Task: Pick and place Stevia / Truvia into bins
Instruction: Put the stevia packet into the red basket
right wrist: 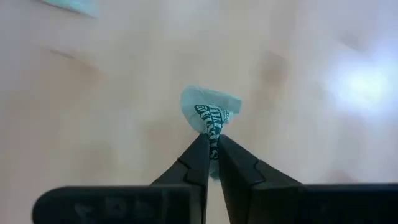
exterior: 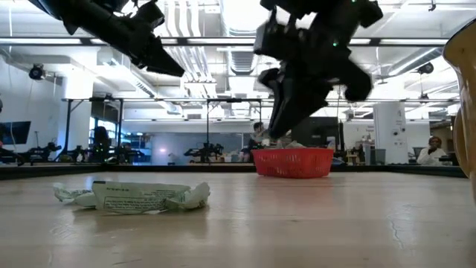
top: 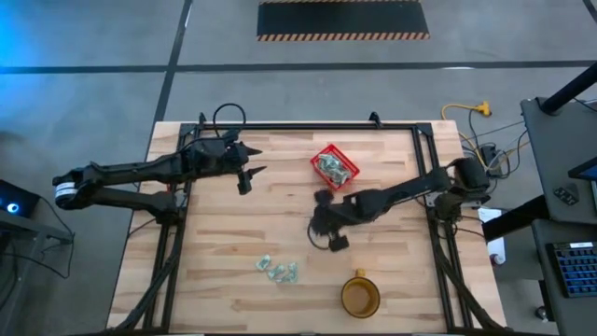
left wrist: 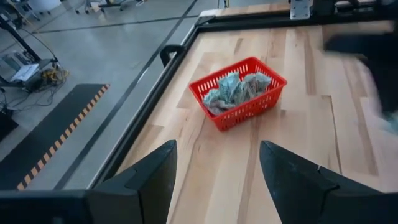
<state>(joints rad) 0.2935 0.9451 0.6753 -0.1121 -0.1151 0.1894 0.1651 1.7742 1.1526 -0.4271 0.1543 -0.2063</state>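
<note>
The left tool [top: 254, 159] is held half open and empty above the tabletop's far-left part, waiting. Loose sachets [top: 278, 270] are left near the near edge. The carry step is judged in hand: one sachet [right wrist: 209, 112] is pinched between the right tool's [top: 328, 241] closed tips, mid-tabletop. Next, a move to the red basket [top: 352, 176] by the far edge and a release are called for.

Overhead, table-level, two wrist cams; red basket [top: 335, 167] shared.
</note>
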